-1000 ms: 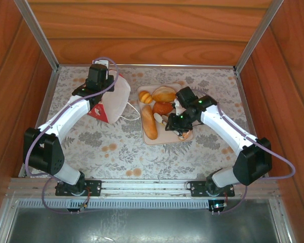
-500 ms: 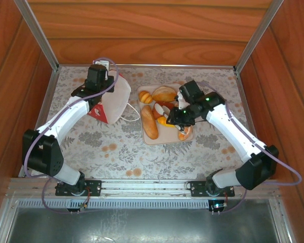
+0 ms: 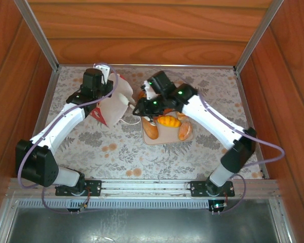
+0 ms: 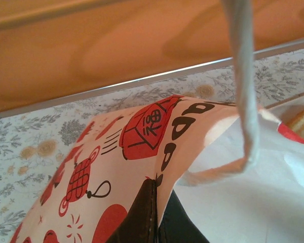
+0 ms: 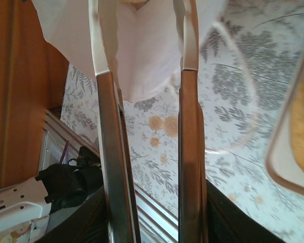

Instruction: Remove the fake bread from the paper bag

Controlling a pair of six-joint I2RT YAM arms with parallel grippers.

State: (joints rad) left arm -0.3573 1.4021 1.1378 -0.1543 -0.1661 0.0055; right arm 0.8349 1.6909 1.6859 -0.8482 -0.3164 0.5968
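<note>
On the bench (image 3: 116,147) the paper bag (image 3: 114,98) leans tilted, its rim clenched between the jaws of the left gripper (image 4: 154,212). The right gripper (image 5: 144,30) faces the bag's mouth, jaws released and empty. Several pieces of fake bread (image 3: 168,121) already lie on the tray (image 3: 167,138) behind those jaws. Whether more is inside, I cannot tell.

Tray (image 3: 166,136) partly under right arm (image 3: 207,114), paper bag (image 3: 116,98) interior unseen

Red-and-white paper bag (image 3: 115,101) tilted; golden fake bread (image 3: 168,121) lies beside it.
</note>
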